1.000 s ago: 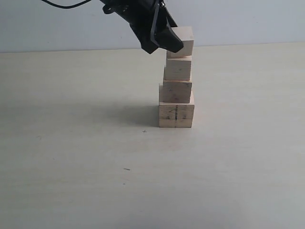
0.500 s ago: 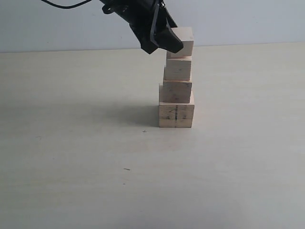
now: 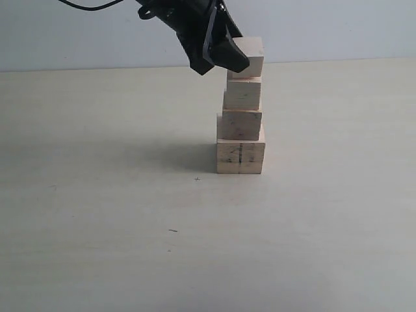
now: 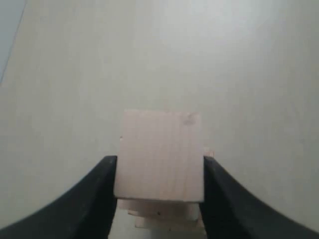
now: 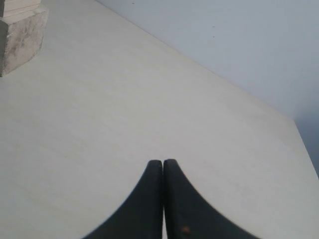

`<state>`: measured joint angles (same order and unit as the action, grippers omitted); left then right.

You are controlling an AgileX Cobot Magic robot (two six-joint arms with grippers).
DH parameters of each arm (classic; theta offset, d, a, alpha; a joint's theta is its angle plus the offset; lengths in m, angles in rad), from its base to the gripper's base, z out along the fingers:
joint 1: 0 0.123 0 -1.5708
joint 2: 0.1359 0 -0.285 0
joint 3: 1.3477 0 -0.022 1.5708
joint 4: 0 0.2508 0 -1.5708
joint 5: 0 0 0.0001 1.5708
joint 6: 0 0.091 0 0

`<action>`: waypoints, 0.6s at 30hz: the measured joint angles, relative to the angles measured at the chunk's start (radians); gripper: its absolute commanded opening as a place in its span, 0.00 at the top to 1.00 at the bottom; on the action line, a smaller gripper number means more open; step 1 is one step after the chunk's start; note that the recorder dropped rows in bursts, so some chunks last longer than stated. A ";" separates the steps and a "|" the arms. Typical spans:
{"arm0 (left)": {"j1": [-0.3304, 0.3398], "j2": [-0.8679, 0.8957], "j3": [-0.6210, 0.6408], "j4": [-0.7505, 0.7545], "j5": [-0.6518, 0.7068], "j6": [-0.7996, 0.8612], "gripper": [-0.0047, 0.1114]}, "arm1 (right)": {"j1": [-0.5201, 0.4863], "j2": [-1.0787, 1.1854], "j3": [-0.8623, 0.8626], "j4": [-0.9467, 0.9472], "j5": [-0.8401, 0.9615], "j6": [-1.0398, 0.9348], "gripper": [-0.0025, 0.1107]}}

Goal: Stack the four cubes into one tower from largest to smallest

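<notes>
Stacking stage: all four cubes stand in one column; the tower (image 3: 241, 107) sits just right of centre in the exterior view, on the bare table (image 3: 97, 195).
Order: largest cube (image 3: 240, 157) at the base, tan second cube (image 3: 239, 123) on it, third cube (image 3: 242, 93) above, smallest cube (image 3: 251, 57) on top.
Left gripper (image 4: 159, 172): jaws clamped on two opposite sides of the smallest cube, at upper centre of the exterior view.
Seating: top cube looks to touch the third, set a little toward the right edge of the frame; full contact cannot be confirmed.
Right gripper (image 5: 163, 172): jaws pressed together, holding nothing, well apart from the tower.
Left to do, by my reading: release the top cube and withdraw without nudging the column.
Writing: none readable; only dark smudges and a line on the largest cube's front face.
</notes>
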<state>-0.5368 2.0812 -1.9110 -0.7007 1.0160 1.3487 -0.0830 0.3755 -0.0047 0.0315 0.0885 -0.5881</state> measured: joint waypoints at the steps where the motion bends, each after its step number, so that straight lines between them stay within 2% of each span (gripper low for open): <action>1: 0.000 0.000 0.000 0.000 0.000 0.000 0.53 | 0.000 0.000 0.000 0.000 0.000 0.000 0.98; 11: 0.000 0.000 0.000 0.000 -0.006 0.001 0.53 | 0.000 0.000 0.000 0.000 0.002 0.000 0.98; 18: 0.000 0.000 0.000 -0.003 -0.079 0.004 0.53 | 0.000 0.000 0.000 0.000 0.002 0.000 0.98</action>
<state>-0.5368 2.0812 -1.9110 -0.7033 0.9371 1.3526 -0.0830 0.3755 -0.0047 0.0315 0.0905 -0.5881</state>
